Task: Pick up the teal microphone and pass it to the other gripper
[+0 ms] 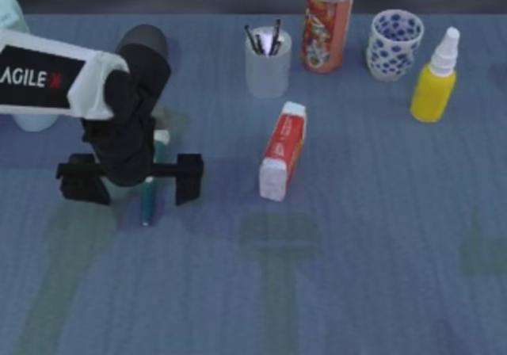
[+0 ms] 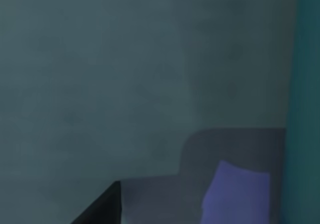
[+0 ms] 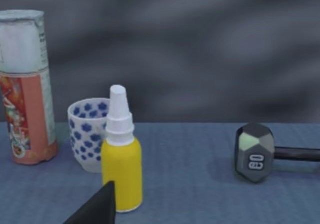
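Observation:
The teal microphone (image 1: 147, 200) lies on the blue table at the left, its slim handle pointing toward the front edge and its pale head (image 1: 162, 138) mostly hidden under my left arm. My left gripper (image 1: 135, 181) hangs low right over it, open wide, one black finger on either side of the handle and neither touching it. In the left wrist view the teal handle (image 2: 306, 104) fills one edge and a single black finger (image 2: 102, 208) shows. My right arm is outside the top view; its wrist view shows just one black finger (image 3: 97, 206), open with nothing held.
A red-and-white box (image 1: 283, 150) lies mid-table. At the back stand a clear cup of pens (image 1: 268, 63), an orange spray can (image 1: 326, 26), a blue-dotted cup (image 1: 394, 44) and a yellow dropper bottle (image 1: 434, 82). A dumbbell (image 3: 255, 153) lies on the table in the right wrist view.

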